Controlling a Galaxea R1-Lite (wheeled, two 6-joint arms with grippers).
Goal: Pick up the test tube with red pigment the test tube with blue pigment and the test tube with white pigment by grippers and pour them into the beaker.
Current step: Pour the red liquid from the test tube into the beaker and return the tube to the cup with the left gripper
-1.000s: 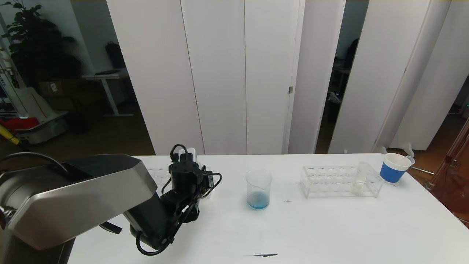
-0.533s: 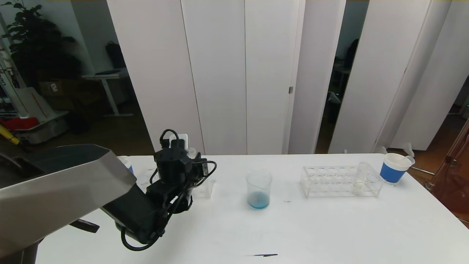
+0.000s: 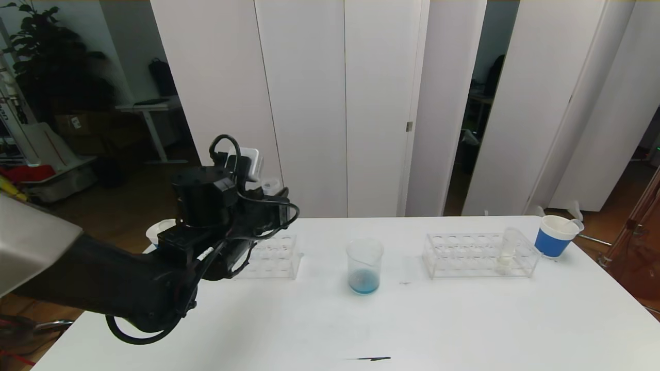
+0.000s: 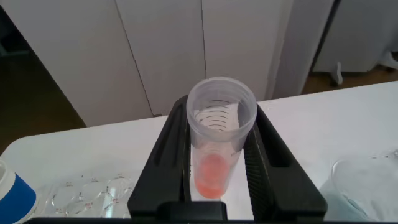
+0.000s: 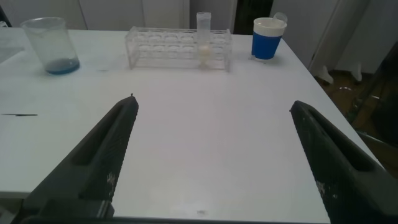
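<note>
Step in hand, as I read it: carry the red tube to the beaker and tip it in. Blue liquid already sits in the beaker bottom, so red looks like pour two, white left.

Advice: keep the tube upright in transit, bring its mouth just over the beaker rim before rotating the wrist, tilt slowly. The tube is open-topped with little liquid, so a fast swing risks slosh. Beaker is light and clear; don't knock it with the fingers.

Near to far:
- Right gripper (image 5: 214, 155): low over the near table (image 3: 464, 330), fingers wide apart, holding nothing. Not seen in the head view. Parked.
- Left gripper (image 4: 219, 168): raised above the table's left side, over the left rack (image 3: 272, 256). Fingers clamped on the test tube with red pigment (image 4: 217, 134), one on each side of the tube wall. Orange-red liquid pools at the tube bottom; tube roughly upright, mouth open.
- Beaker (image 3: 364, 265): mid-table, upright, between the two racks, well apart from the left gripper towards the robot's right.
- Right rack (image 3: 477, 255): beyond the beaker to the right. The test tube with white pigment (image 3: 508, 249) stands in it near the right end.
- Paper cup (image 3: 554, 235) with blue band just past that rack; another near the left rack, mostly hidden by the arm.
</note>
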